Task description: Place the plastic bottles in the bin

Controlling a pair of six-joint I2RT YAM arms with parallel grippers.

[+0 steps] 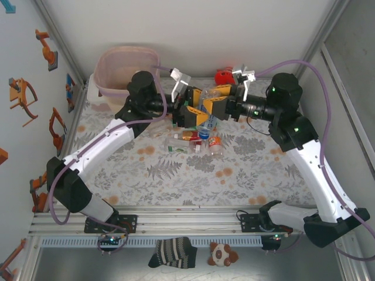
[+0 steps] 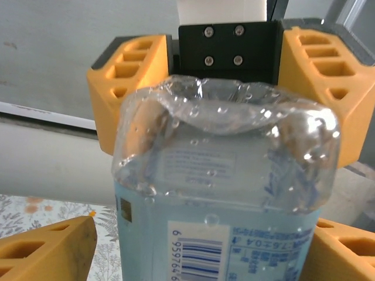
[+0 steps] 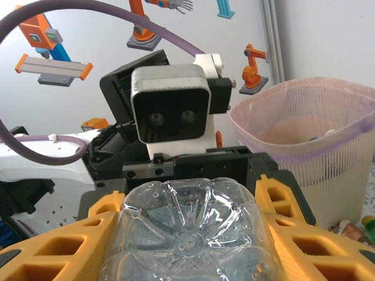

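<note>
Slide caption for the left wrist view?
Clear plastic bottle with barcode label between the left gripper's orange fingers, right gripper opposite.

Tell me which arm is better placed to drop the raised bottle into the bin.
Left, probably. The bin stands in the far left corner beside the left arm, so the left gripper has a short swing. The right gripper, clamped on the bottle, would have to reach across the left arm.

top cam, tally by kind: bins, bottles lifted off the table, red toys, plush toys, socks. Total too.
bin: 1
lifted bottle: 1
red toy: 1
plush toy: 1
striped sock: 1
Total: 5
The loose bottles overlap too much to count.
</note>
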